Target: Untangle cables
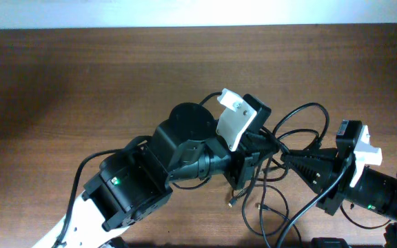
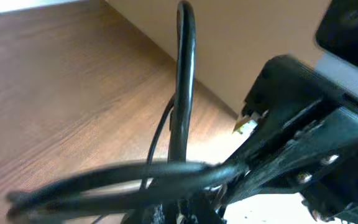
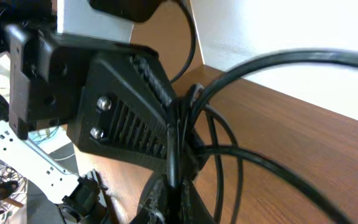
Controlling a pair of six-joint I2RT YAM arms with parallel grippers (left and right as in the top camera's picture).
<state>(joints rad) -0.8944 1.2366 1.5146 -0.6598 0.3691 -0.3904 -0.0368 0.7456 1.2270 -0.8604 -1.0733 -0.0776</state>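
Several thin black cables loop over the brown table between my two grippers, with more loops trailing toward the front. Two small metal-tipped plug ends lie under the left gripper. My left gripper is shut on the cables where the strands bunch; in its wrist view they cross just above its jaws, and one loop stands upright. My right gripper faces it tip to tip. It is shut on one cable strand, which runs up between its fingers.
The left arm stretches in from the front left and the right arm from the right edge. A pale wall borders the table's far side. Bare wood spreads over the left and back.
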